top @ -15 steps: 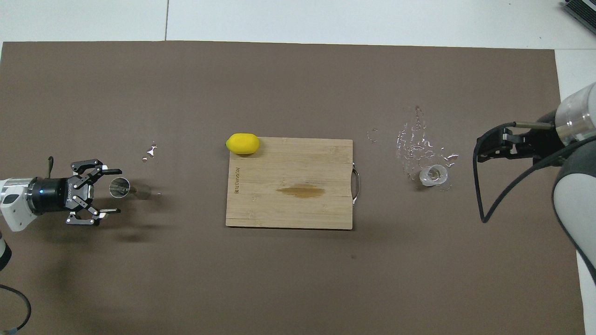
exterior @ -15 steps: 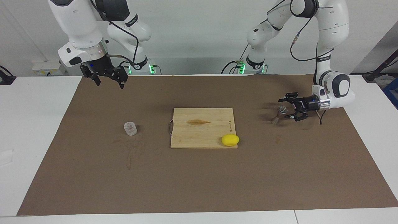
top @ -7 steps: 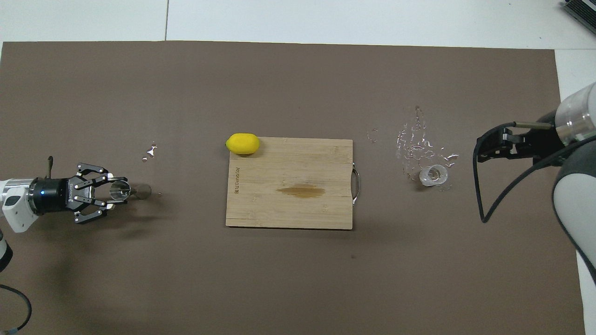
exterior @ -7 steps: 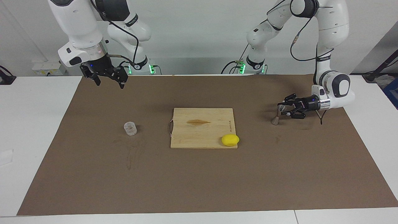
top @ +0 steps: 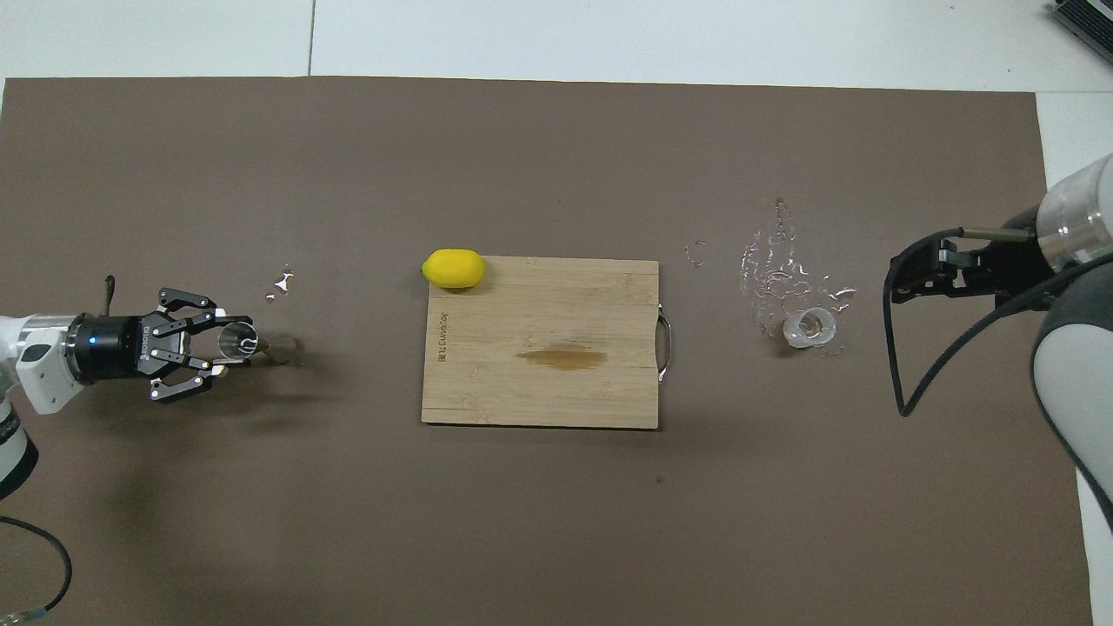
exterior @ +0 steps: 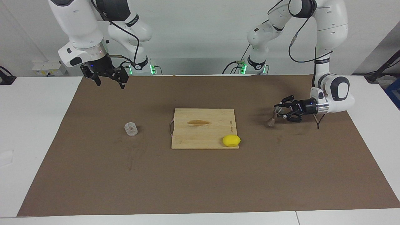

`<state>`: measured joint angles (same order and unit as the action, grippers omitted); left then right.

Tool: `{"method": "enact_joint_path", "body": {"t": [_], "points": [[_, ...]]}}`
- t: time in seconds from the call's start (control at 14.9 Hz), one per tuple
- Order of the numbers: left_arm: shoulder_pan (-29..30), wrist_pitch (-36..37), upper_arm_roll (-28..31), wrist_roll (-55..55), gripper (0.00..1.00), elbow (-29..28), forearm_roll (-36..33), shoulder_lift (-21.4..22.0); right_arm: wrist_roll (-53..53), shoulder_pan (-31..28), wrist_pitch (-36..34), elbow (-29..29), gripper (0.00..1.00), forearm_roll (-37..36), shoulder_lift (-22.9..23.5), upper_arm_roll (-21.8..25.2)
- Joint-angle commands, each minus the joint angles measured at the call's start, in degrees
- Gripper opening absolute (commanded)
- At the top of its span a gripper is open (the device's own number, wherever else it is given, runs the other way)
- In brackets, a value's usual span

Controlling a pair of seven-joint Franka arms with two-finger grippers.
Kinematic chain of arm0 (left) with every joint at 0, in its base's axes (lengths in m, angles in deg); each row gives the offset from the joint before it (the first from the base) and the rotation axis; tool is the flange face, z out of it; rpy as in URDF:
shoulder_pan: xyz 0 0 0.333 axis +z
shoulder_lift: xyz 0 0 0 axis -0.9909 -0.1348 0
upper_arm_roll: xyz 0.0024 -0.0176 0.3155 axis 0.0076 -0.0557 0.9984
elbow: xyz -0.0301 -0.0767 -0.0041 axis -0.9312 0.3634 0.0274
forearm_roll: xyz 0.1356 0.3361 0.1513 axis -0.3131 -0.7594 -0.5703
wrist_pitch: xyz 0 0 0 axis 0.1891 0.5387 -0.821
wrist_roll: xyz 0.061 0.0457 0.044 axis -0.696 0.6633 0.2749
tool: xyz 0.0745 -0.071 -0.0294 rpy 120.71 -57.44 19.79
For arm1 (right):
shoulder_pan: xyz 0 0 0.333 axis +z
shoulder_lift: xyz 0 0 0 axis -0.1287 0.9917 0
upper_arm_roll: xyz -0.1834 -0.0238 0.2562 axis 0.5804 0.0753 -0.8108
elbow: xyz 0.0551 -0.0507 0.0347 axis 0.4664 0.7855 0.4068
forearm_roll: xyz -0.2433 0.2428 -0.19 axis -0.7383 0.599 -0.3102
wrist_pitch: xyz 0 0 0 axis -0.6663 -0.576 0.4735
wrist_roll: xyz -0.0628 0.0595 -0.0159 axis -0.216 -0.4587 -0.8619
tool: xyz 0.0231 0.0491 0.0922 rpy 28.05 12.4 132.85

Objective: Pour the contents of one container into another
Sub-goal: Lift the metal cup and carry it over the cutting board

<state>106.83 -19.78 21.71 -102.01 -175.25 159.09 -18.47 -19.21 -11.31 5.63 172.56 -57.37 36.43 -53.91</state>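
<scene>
Over the last second I see my left gripper (exterior: 280,112) close from wide open onto the jigger (exterior: 272,118) and carry it a little toward the cutting board (exterior: 203,128); it hangs upright over the brown mat (exterior: 200,187), so the receiving vessel is secured. The right gripper (exterior: 107,76) waits with fingers spread over the mat's near edge at its own end. The clear cup (exterior: 131,129) stands among spilled drops (top: 774,269), open mat all round, the lemon (exterior: 231,140) well apart.
</scene>
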Motion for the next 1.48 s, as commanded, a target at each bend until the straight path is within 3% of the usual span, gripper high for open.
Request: {"method": "enact_joint_path", "body": {"t": [0.0,0.6,1.01,1.41], "points": [[-5.14,0.46,0.63,6.17,0.26,0.07,4.38,0.16,1.83,-0.74,0.3,1.44,1.0,1.37,-1.31,-0.05],[-18.06,-5.94,0.63,14.19,0.29,-2.13,17.21,0.25,1.83,-0.83,0.21,1.44,1.0,1.37,-1.31,-0.05],[-30.18,-15.17,0.54,14.29,0.29,-1.61,32.07,0.25,1.83,-0.74,0.3,1.44,1.0,1.37,-1.31,-0.05],[-35.81,-22.19,0.45,9.04,0.34,-0.03,37.0,-0.11,1.83,-0.74,0.21,1.44,1.0,1.37,-1.31,-0.05]]}}
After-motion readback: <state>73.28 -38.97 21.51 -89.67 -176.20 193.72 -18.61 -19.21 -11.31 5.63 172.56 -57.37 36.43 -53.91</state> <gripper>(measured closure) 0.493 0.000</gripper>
